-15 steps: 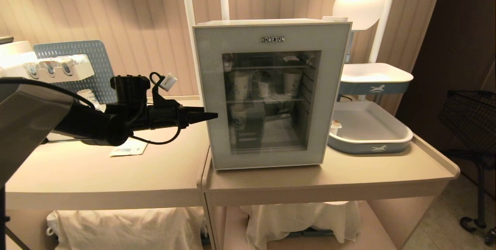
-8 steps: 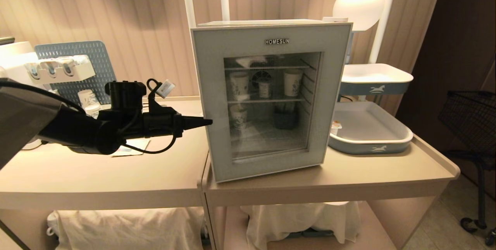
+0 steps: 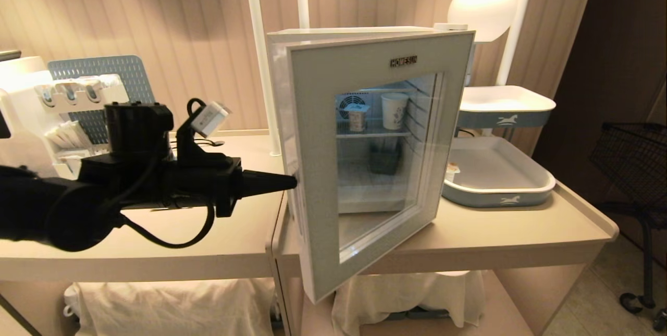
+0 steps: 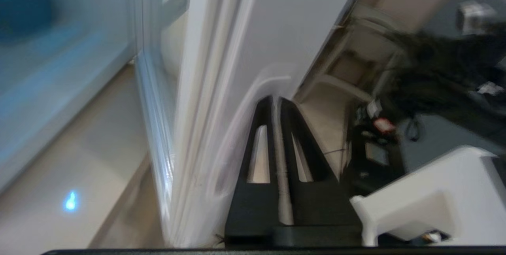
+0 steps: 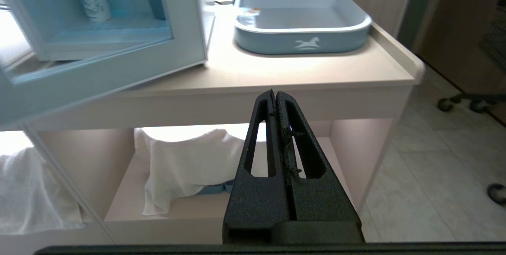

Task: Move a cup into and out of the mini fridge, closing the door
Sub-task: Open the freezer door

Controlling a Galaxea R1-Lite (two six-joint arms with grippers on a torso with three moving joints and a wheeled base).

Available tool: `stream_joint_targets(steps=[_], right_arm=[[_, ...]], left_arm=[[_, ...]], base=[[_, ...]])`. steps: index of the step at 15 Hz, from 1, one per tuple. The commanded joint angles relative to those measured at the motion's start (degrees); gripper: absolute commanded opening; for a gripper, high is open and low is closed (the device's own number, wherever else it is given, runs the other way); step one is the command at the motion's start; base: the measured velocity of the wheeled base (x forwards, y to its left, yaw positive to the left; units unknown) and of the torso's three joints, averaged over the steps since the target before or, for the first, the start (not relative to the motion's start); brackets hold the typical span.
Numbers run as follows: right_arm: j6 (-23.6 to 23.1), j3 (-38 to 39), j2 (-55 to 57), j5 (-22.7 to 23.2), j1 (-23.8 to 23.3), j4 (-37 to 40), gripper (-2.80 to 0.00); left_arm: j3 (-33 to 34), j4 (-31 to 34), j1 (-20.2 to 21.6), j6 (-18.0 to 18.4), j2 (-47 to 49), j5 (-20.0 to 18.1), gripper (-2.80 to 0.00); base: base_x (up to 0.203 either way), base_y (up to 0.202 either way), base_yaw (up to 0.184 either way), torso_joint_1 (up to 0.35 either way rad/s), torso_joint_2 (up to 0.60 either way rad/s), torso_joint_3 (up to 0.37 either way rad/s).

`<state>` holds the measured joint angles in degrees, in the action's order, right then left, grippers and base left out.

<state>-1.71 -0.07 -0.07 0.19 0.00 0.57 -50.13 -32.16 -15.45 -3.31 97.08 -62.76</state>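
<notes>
Boxy white mini fridge (image 3: 281, 39) on beige surface (image 3: 495, 226), grey-blue glass-paned door (image 3: 318, 169) ajar, left end effector (image 3: 292, 182) pinched closed, tip at door's free edge, squat foil-lidded cup (image 3: 451, 170) in tray (image 3: 500, 190) beside fridge, right end effector (image 5: 275, 96) closed.

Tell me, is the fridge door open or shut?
Partly open. The door has swung out from the mini fridge, so a gap shows on its left edge, where the left tool touches it.

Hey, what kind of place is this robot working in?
Probably a mock drinks corner or small café counter: a glass-door mini fridge holding paper cups, a blue serving tray with a horse logo, and a round lamp.
</notes>
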Motion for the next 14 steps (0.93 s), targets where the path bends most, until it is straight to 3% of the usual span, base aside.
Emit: stream_joint_targets(steps=[1, 5, 8, 11, 13, 14], right_arm=[[-0.05, -0.01, 0.07, -0.02, 0.00, -0.05, -2.80], [0.04, -0.01, 0.07, 0.07, 0.00, 0.04, -2.80], [-0.05, -0.01, 0.07, 0.07, 0.00, -0.05, -2.80], [0.03, -0.01, 0.07, 0.07, 0.00, -0.05, -2.80], [-0.05, -0.01, 0.07, 0.07, 0.00, -0.05, -2.80], [-0.05, -0.01, 0.07, 0.01, 0.00, -0.05, -2.80]], left_arm=[[3.57, 0.48, -4.78, 0.04, -8.51, 0.06, -2.80], [7.59, 3.46, -19.87, -0.19, -16.87, 0.98, -2.80], [8.18, 7.59, -21.22, -0.48, -19.59, 6.75, -2.80], [9.07, 10.16, -20.72, -1.30, -23.58, 20.30, -2.80], [7.81, 14.71, -19.39, -3.86, -26.38, 34.31, -2.80], [6.36, 19.25, -18.82, -5.58, -28.43, 43.62, -2.80]], base=[[0.000, 0.000, 0.000, 0.000, 0.00, 0.000], [0.000, 0.000, 0.000, 0.000, 0.00, 0.000], [0.000, 0.000, 0.000, 0.000, 0.00, 0.000], [0.000, 0.000, 0.000, 0.000, 0.00, 0.000], [0.000, 0.000, 0.000, 0.000, 0.00, 0.000], [0.000, 0.000, 0.000, 0.000, 0.00, 0.000]])
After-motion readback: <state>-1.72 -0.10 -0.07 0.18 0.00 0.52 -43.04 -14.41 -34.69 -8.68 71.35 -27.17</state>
